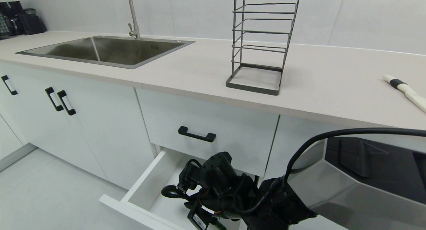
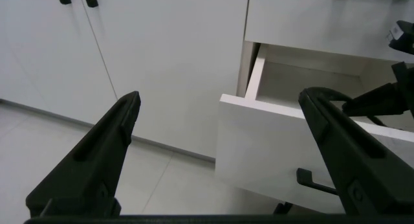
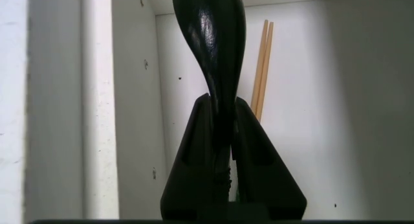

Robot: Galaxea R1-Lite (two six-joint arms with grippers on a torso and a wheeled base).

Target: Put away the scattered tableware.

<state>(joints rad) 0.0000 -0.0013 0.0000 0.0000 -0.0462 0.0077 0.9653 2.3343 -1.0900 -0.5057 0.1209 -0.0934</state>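
A black spoon (image 3: 210,36) is clamped by its handle in my right gripper (image 3: 220,114), which hangs inside the open white drawer (image 1: 146,180) under the counter. In the head view the spoon's bowl (image 1: 169,191) sticks out to the left of the right gripper (image 1: 186,198). A pair of wooden chopsticks (image 3: 262,62) lies on the drawer floor beyond the spoon. A white utensil with a black band (image 1: 404,90) lies on the counter at the far right. My left gripper (image 2: 220,153) is open and empty, low in front of the drawer's front panel (image 2: 272,146).
A dark wire rack (image 1: 261,43) stands on the counter (image 1: 199,67) above the drawer. The steel sink (image 1: 106,50) with its tap is at the back left. A closed drawer with a black handle (image 1: 196,135) sits just above the open one. Cabinet doors (image 1: 60,123) lie to the left.
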